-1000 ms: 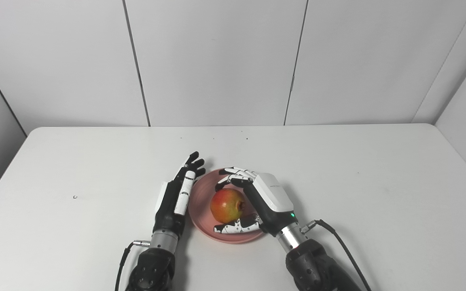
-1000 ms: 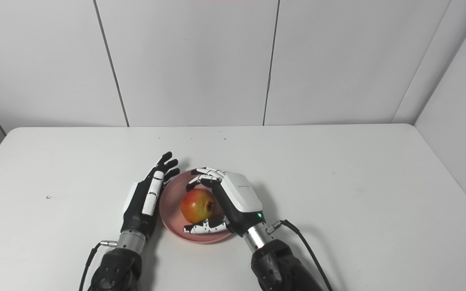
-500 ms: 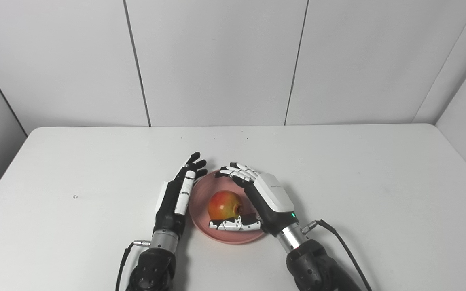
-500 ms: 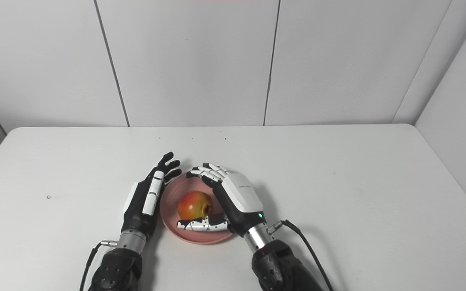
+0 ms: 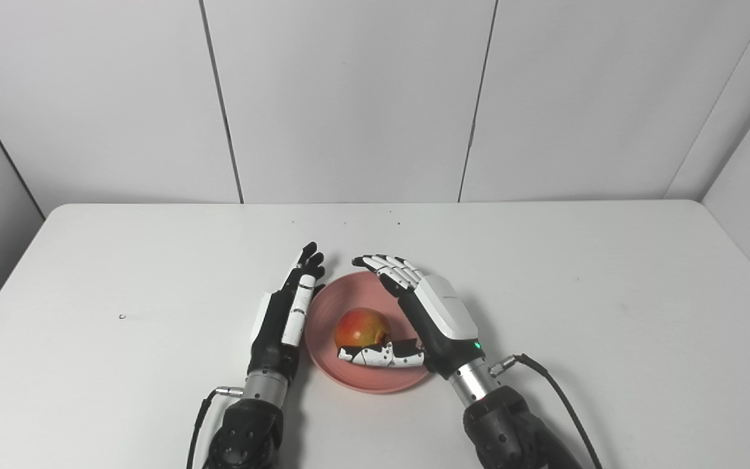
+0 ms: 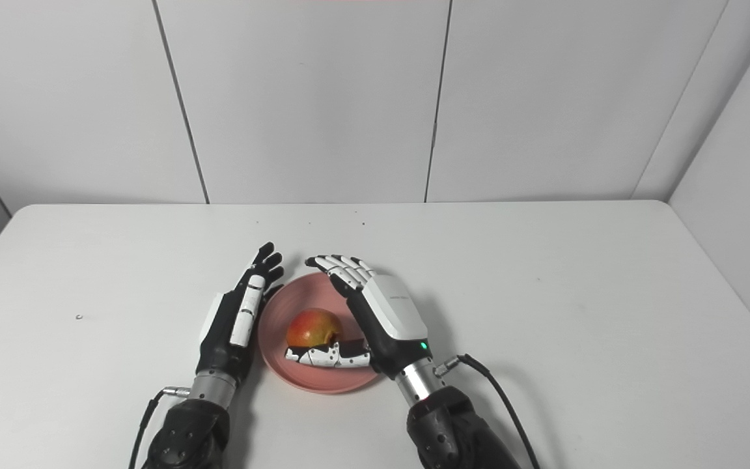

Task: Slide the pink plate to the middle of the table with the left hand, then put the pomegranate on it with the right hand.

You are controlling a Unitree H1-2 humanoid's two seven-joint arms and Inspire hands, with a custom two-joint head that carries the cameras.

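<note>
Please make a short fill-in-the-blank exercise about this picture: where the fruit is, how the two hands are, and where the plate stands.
1. The pomegranate lies on the pink ____.
2. The right hand has its fingers spread ____ and grips nothing.
3. The left hand stands at the plate's ____ side.
4. The plate rests on the white ____.

Missing words: plate; open; left; table

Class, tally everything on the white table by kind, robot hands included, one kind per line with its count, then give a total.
Plates: 1, the pink plate
Fruit: 1, the pomegranate on that plate
Robot hands: 2, the left hand and the right hand, both open
Total: 4
</note>
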